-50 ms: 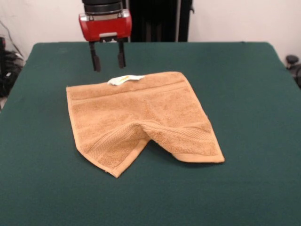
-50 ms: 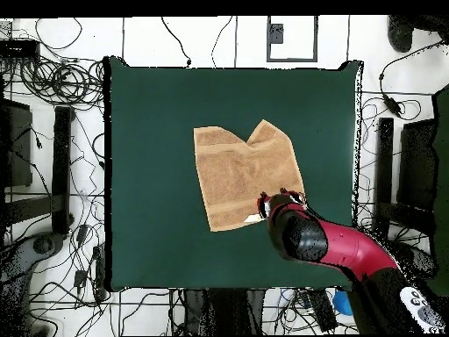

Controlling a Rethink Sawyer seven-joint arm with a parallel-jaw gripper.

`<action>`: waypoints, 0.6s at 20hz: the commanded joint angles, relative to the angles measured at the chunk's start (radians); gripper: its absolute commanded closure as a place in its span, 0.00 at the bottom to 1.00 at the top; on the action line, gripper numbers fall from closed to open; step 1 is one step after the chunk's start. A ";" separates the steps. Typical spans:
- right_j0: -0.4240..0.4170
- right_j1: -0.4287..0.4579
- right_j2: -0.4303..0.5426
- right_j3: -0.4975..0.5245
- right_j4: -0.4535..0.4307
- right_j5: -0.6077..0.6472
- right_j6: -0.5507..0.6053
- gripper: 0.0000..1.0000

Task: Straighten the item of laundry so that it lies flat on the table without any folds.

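Observation:
The item of laundry [image 1: 141, 117] is a tan-orange towel lying near the middle of the green table [image 1: 254, 94]. Its near edge is puckered into a ridge, so the two near corners splay apart with a notch between them. A small white tag [image 1: 125, 79] sticks out at its far edge. My gripper [image 1: 108, 60] hangs just beyond that far edge, a little left of the tag, open with two black fingers pointing down and nothing between them. In the overhead view the towel [image 2: 245, 175] lies mid-table and the red arm covers the gripper [image 2: 281, 204] at the towel's lower right corner.
Green cloth surrounds the towel on all sides, widest toward the near edge [image 1: 150, 207]. Cables and stands [image 2: 53, 175] lie on the floor around the table in the overhead view.

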 commanded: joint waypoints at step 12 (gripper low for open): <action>0.053 0.018 0.048 -0.021 0.042 0.049 0.158 0.00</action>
